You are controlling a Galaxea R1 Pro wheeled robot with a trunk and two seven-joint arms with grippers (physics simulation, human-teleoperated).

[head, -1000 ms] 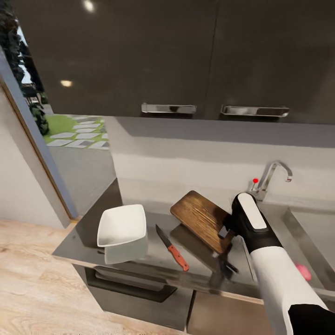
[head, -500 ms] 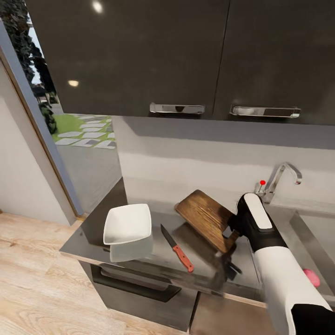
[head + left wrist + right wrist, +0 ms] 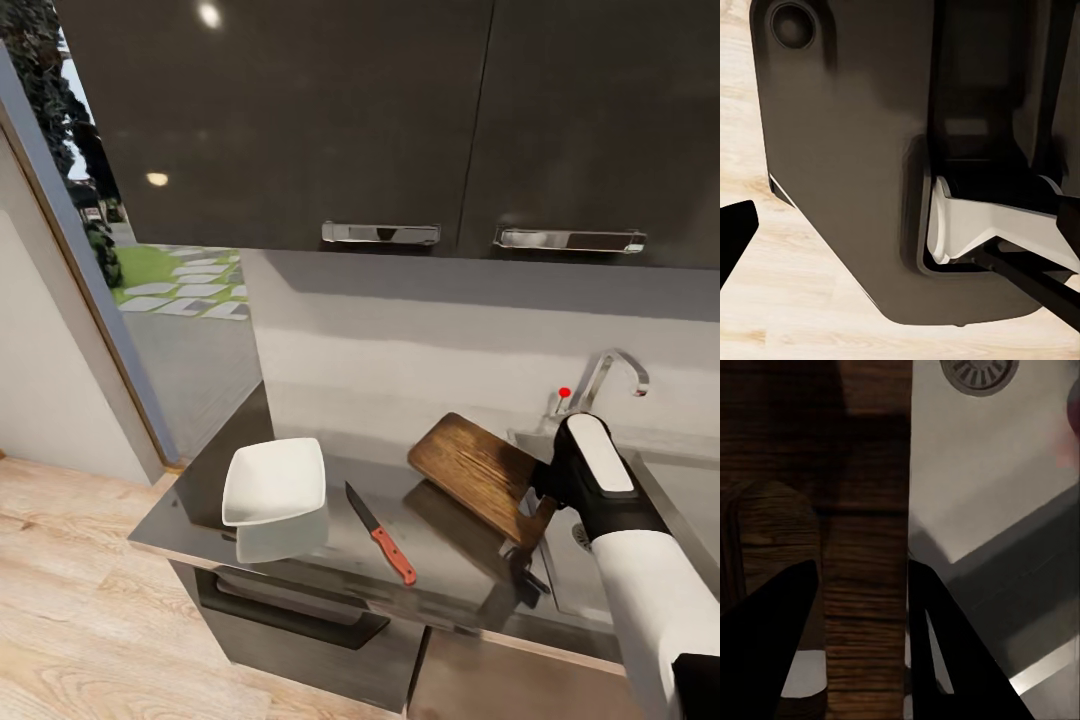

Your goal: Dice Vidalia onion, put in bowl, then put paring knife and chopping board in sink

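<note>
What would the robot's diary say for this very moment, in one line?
right hand: shut on dark brown wooden chopping board | board: tilted, lifted beside grey steel sink | red-handled paring knife: on countertop

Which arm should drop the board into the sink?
Right. The right gripper is shut on the chopping board, holding it tilted above the countertop at the sink edge, drain close by.

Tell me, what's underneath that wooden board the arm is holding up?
The chopping board hangs tilted in the right gripper, above the grey countertop, which mirrors it, and the sink edge. The drain shows beside it; whatever lies directly beneath is covered.
</note>
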